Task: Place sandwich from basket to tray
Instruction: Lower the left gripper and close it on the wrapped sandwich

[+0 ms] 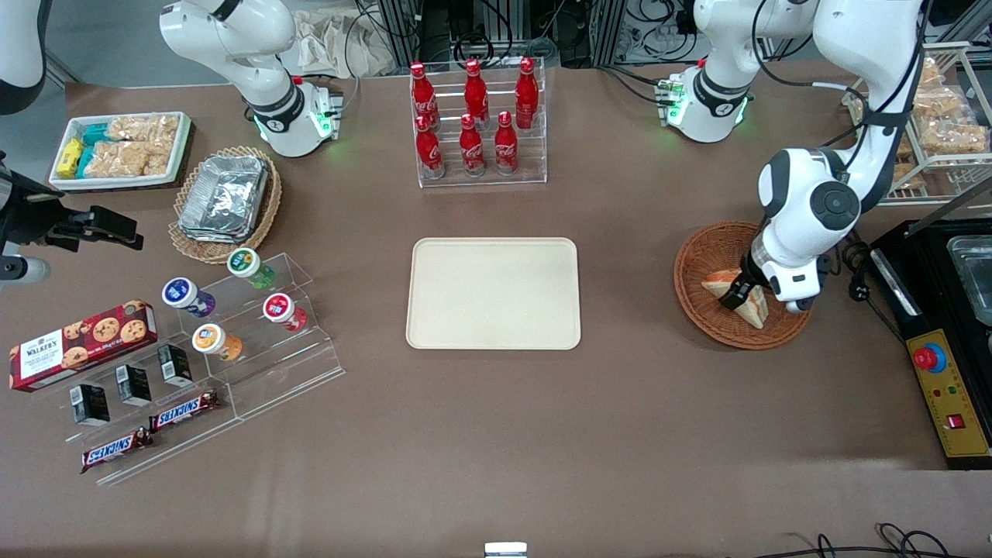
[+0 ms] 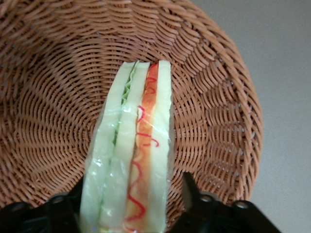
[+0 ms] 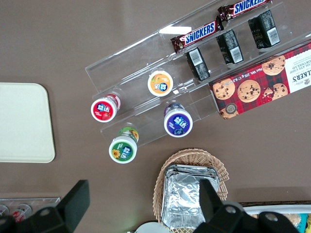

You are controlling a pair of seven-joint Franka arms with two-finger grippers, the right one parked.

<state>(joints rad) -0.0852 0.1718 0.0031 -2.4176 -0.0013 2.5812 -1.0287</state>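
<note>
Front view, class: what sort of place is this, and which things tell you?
Probably a robotics lab staged as a snack counter: cola bottles in a clear rack, Snickers bars on acrylic steps, and cable-strewn frames along the table. The gripper is down in the basket, fingers either side of the sandwich; the tray is bare.

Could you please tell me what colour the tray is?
The tray is plain cream-beige, clearest in the front view.
</note>
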